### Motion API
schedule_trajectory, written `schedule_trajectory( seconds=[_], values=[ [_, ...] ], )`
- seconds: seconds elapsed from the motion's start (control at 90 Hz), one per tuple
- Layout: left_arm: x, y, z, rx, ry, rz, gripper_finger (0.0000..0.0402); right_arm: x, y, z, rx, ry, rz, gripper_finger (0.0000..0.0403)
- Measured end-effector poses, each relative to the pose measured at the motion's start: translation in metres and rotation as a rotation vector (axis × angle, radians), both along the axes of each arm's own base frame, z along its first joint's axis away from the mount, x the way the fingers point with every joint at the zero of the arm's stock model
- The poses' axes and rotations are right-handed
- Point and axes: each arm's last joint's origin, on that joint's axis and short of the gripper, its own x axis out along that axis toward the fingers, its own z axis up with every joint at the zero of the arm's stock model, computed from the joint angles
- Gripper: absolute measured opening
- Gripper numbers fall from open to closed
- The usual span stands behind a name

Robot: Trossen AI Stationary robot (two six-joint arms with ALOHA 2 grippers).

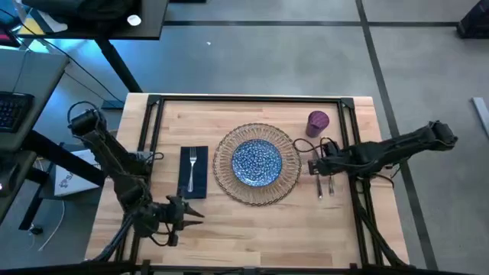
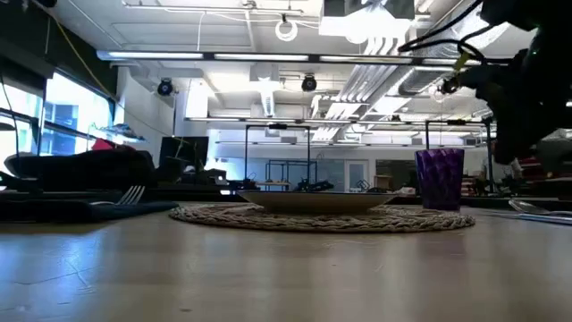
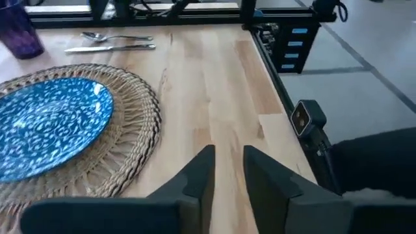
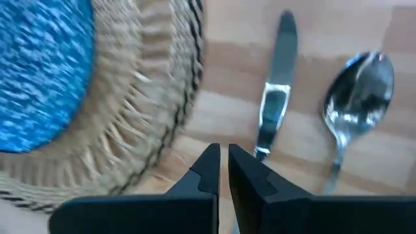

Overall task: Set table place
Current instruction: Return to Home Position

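Caught near the end of a place-setting job on the table (image 1: 229,229). Found, just beyond the right gripper (image 4: 224,156) and its tips, the placemat (image 1: 257,197) with the plate (image 1: 256,162) centred on it. Farther off, on the mat's far side from this tool, the napkin (image 1: 200,183) carrying the fork (image 1: 192,162). Set off to one side of the same gripper, toward the table's back edge, the cup (image 1: 318,122). Laid right beneath and just beside its tips, knife (image 4: 276,97) nearer the mat and spoon (image 4: 361,84) outside it. Placed side by side, not touching, long axes running front to back, crosswise to the arm's reach. Held nothing, right fingers all but together. Parked near the front edge, just in front of the napkin and well apart from knife and spoon, the left gripper (image 3: 227,159), fingers a slim gap apart, also empty. Judged complete as a setting, with only the retreat home remaining. Judged the right arm much the nearer to knife and spoon. Likely called for a lift first, then a pull back away from the mat, to avoid dragging either piece askew.
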Motion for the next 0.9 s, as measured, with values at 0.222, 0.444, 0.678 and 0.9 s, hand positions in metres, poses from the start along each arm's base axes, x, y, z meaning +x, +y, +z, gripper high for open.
schedule_trajectory(
  seconds=[0.222, 0.444, 0.678, 0.9],
  values=[
    [0.024, 0.023, -0.014, -0.061, -0.075, -0.142, 0.0002, -0.007, -0.011, 0.009, -0.049, -0.049, 0.007, 0.0],
    [0.028, 0.065, -0.024, -0.106, -0.086, -0.132, 0.0001, -0.013, -0.021, 0.016, -0.089, -0.086, 0.014, 0.0],
    [0.008, 0.109, -0.027, -0.122, -0.153, -0.052, 0.0, -0.021, -0.032, 0.023, -0.146, -0.109, 0.04, 0.0],
    [-0.01, 0.147, -0.036, -0.16, -0.187, 0.012, 0.0, -0.034, -0.049, 0.03, -0.222, -0.121, 0.013, 0.0]
  ],
)
